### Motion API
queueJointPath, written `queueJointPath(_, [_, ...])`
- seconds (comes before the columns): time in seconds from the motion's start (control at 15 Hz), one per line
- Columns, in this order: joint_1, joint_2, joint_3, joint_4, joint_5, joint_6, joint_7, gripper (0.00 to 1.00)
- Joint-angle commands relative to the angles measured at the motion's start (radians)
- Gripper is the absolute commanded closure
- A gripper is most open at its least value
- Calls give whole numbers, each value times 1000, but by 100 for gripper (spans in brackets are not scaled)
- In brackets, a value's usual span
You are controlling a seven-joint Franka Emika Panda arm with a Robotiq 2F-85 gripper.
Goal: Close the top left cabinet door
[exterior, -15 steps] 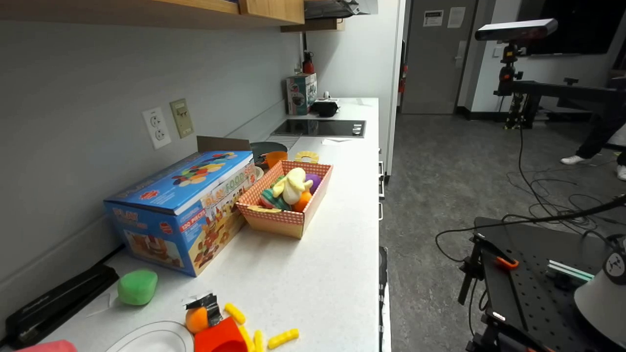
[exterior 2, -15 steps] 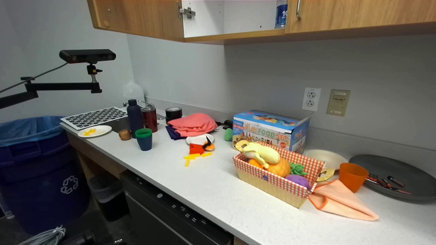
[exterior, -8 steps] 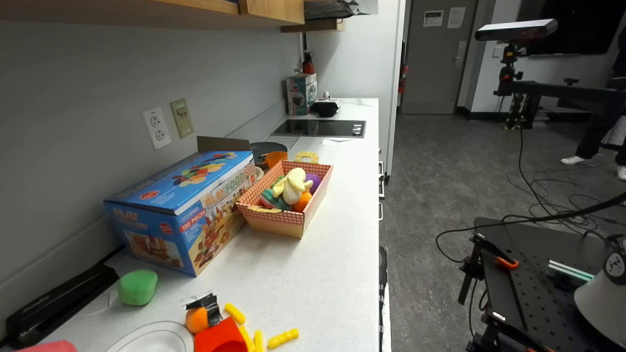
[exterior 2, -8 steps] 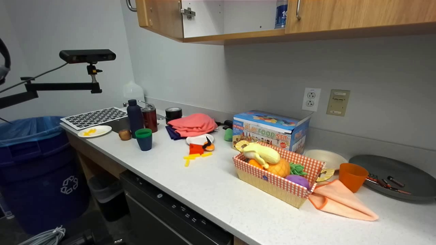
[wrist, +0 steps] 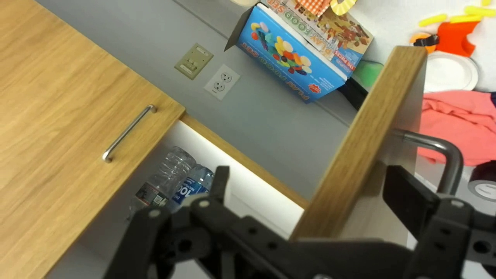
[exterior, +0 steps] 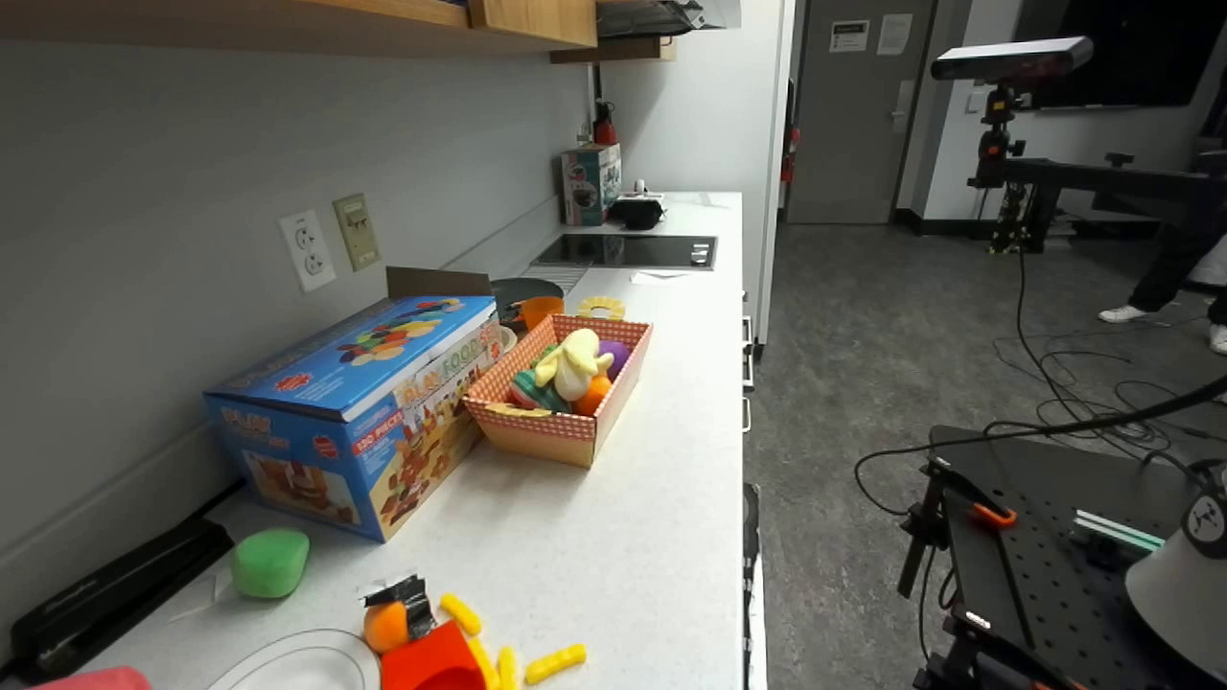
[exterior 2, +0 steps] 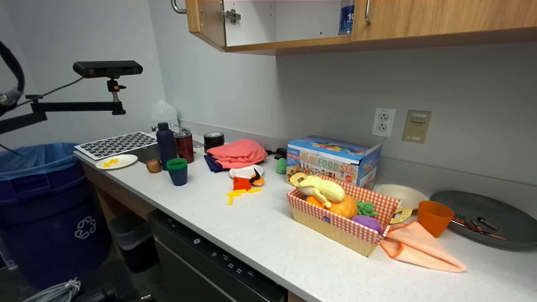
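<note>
Find top left cabinet door [exterior 2: 205, 26] standing open in an exterior view, swung outward on metal hinge [exterior 2: 233, 16], with curved handle [exterior 2: 178, 7] on outer face. Note gripper [wrist: 309, 174] in wrist view with jaws spread wide — door edge between 2 black fingers [wrist: 407, 197]. Place 1 finger on inner side, toward interior of cabinet [exterior 2: 298, 25], and 1 on outer side, just beside handle; cannot tell whether touching door or handle. Record 2 clear plastic bottles [wrist: 166, 174] side by side inside cabinet. Record neighbouring door [exterior 2: 444, 19] lying flush, with bar handle [exterior 2: 367, 11] near edge next to opening. On countertop [exterior 2: 251, 228] below, log blue Play Food Set box [exterior 2: 327, 165] near wall [exterior 2: 327, 88] and checked basket [exterior 2: 327, 227] of toy food [exterior 2: 342, 207] beside box, visible in both exterior views. Log also orange cup [exterior 2: 435, 218] beside dark pan [exterior 2: 512, 214], peach cloth [exterior 2: 419, 251] near basket end, and pink cloth [exterior 2: 241, 152] farther along, just beside small white plate [exterior 2: 244, 173]. Note red toy holder [exterior 2: 242, 183] and yellow sticks [exterior 2: 230, 200] near plate. Observe dark bottle [exterior 2: 166, 144] upright beside red tumbler [exterior 2: 185, 147] — blue and green cup [exterior 2: 178, 174] just in front of bottle.
</note>
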Motion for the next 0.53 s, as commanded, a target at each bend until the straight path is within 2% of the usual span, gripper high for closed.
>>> queueJointPath(0.0, [-32,22,6,21,-50,12,-24,0])
queueJointPath(0.47, [-67,-16,22,-2,-108,39,-5,0])
